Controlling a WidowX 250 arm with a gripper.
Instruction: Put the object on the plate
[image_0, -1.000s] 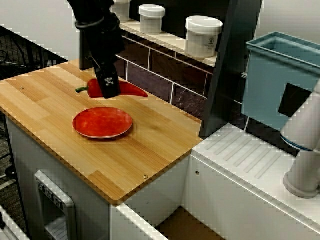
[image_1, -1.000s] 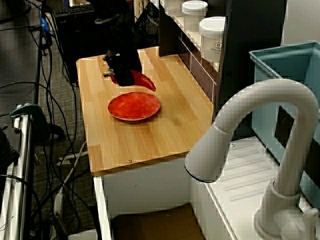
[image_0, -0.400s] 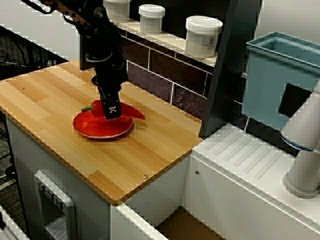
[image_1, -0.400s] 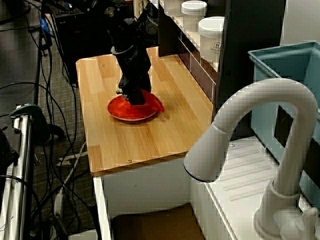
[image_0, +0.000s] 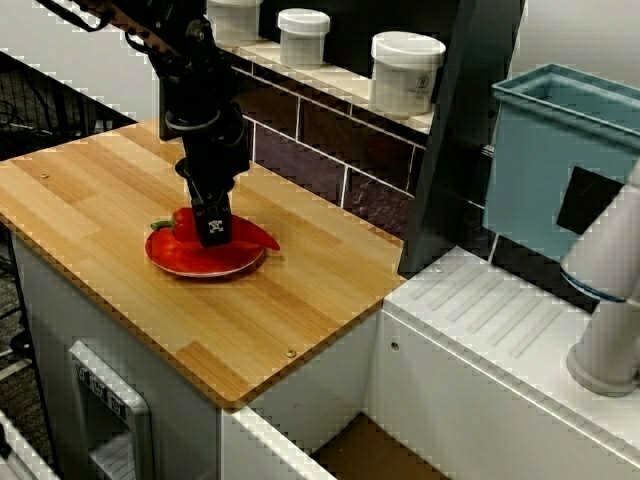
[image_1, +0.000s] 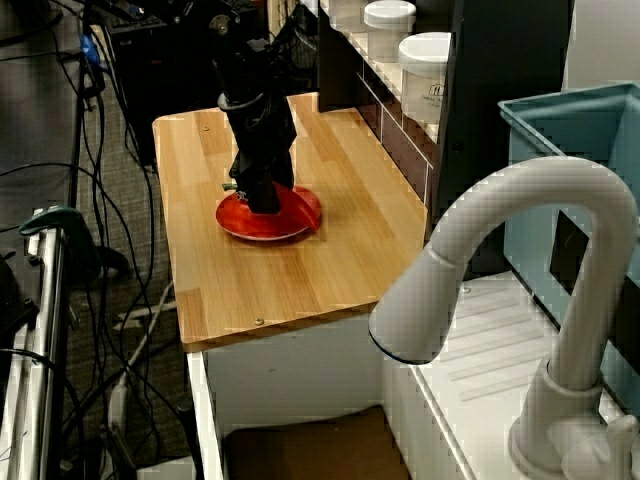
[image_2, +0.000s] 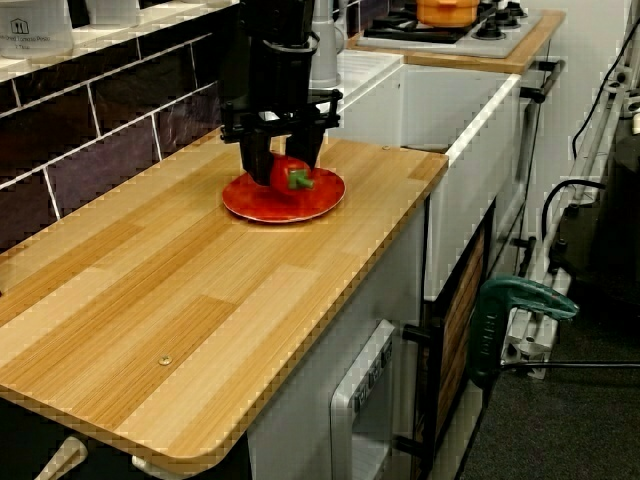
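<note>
Pepper (image_0: 250, 236) sits clamped at its middle in your tool (image_0: 214, 228), its long axis running left to right across the plate (image_0: 190, 262) on the table (image_0: 300, 290), so you need only release straight down onto it.

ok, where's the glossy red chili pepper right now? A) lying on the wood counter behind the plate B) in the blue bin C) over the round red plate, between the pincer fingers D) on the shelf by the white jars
C: the glossy red chili pepper sits over the round red plate, with the pincer fingers on either side of it.
</note>
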